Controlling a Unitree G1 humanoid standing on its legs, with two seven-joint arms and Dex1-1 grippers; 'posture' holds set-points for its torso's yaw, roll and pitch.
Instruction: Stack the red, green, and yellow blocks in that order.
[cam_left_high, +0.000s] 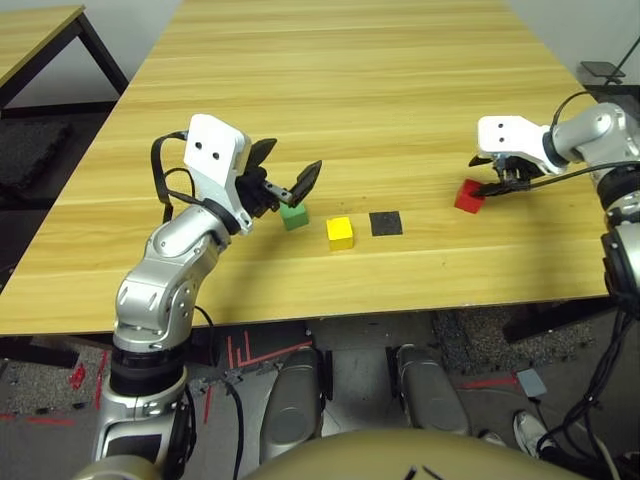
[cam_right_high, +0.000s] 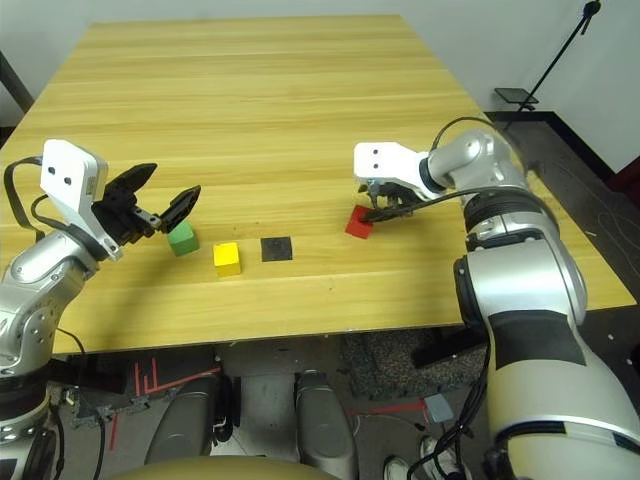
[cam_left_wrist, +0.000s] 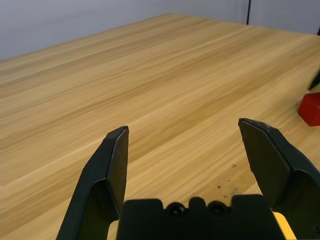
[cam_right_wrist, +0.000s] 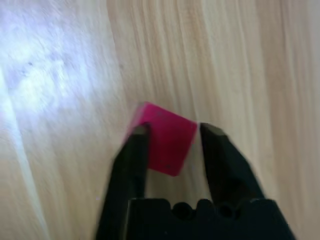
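Right pincer (cam_right_wrist: 170, 131) closing on the red block (cam_right_wrist: 167, 137) on the counter (cam_left_high: 350, 90); left pincer (cam_left_high: 284, 172) spread above green block (cam_left_high: 294, 215).

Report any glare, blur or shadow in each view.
Right wrist view: white glare on the wooden table; the small red cube and the right gripper around it are blurred. Left wrist view: sharp, evenly lit, left gripper open. Eye views: soft shadows beside the green cube and yellow cube.
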